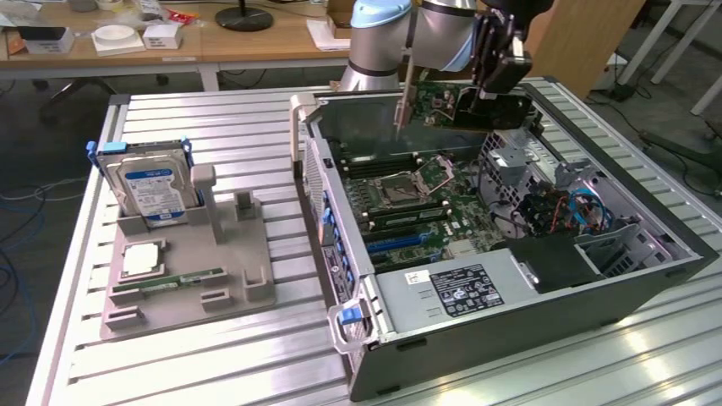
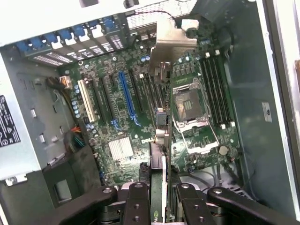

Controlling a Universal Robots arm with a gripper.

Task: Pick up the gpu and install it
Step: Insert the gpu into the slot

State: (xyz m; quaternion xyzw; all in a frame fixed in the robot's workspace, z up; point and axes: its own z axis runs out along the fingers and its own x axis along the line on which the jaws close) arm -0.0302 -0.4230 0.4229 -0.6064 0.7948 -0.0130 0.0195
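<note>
The hand (image 2: 161,199) clasps the gpu (image 2: 161,119) edge-on above the motherboard (image 2: 112,136).

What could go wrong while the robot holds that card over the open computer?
1. The gripper holds the gpu above the motherboard, close to the open CPU socket. If it comes down off a slot, its edge might hit the socket.
2. The card's metal bracket points toward the case's rear and could snag there.
</note>
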